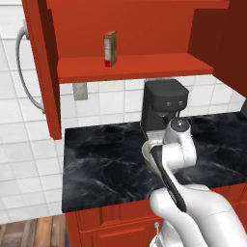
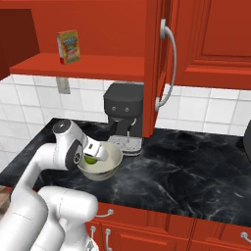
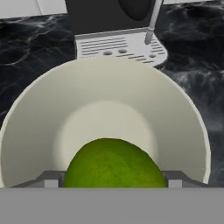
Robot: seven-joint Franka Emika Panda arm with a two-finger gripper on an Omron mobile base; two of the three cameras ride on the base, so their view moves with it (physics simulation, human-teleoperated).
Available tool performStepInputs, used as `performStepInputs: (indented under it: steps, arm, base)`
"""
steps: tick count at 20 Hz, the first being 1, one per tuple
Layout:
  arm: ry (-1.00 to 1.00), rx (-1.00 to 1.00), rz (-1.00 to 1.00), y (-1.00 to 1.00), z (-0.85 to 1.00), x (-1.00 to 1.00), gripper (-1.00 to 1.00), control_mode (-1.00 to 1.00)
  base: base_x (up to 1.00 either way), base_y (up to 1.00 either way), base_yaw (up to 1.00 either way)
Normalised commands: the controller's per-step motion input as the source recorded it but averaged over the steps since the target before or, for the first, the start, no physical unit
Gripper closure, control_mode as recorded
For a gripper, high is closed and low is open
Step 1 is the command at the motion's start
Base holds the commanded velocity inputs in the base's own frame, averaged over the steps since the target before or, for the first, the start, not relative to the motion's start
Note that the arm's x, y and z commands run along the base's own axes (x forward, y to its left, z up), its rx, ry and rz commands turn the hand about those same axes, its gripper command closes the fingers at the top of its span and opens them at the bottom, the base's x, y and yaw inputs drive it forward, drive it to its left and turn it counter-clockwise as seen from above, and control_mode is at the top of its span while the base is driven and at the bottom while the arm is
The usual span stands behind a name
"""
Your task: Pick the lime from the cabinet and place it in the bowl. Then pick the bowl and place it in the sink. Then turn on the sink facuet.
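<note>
A black marbled bench (image 2: 196,166) is running along the wall, sitting on red lower cupboards (image 2: 162,228) with small silver handles. White square tiles (image 1: 113,101) are covering the wall behind it, and one grey outlet plate (image 1: 80,90) is showing on them just under the shelf. At the far left of the left base view a strip of wooden floor (image 1: 34,231) is showing.

Above the bench the red cabinet (image 1: 135,67) is standing open, its two doors swung out with one curved grey handle on each. One small box (image 1: 110,48) is standing upright on the red inner shelf.

One dark coffee machine (image 2: 125,115) is sitting at the back of the bench against the tiles, with its silver drip tray in front.

One off-white bowl (image 2: 110,162) is resting on the bench just in front of that drip tray. One lime (image 3: 113,164) is held between the finger tips above the bottom of the bowl, on the side nearest the arm; in the right base view it is peeking out as a green spot (image 2: 90,159) beside the claw.

The white arm is reaching down from the near side, and the claw (image 2: 93,156) is hanging over the bowl's near rim and into it. In the hand view the lime is sitting right between the two finger tips (image 3: 48,178), close against them, and the claw is gripping the fruit.
</note>
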Motion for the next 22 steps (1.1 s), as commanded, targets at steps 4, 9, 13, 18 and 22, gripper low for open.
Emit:
performStepInputs:
  steps: [4,9,13,18,22]
  arm:
    - [0.04,0.00,0.00,-0.01,-0.21,0.36,1.00,-1.00]
    - [0.05,0.00,0.00,-0.03,-0.29,0.18,1.00,-1.00]
    - [0.04,0.00,0.00,0.00,-0.43,0.01,1.00,-1.00]
    - [0.01,0.00,0.00,-0.01,-0.33,0.00,1.00,-1.00]
    - [0.00,0.00,0.00,0.00,-0.20,0.00,-1.00,-1.00]
  base:
    - [0.00,0.00,0.00]
    - [0.00,0.00,0.00]
    - [0.00,0.00,0.00]
    - [0.00,0.00,0.00]
    - [0.00,0.00,0.00]
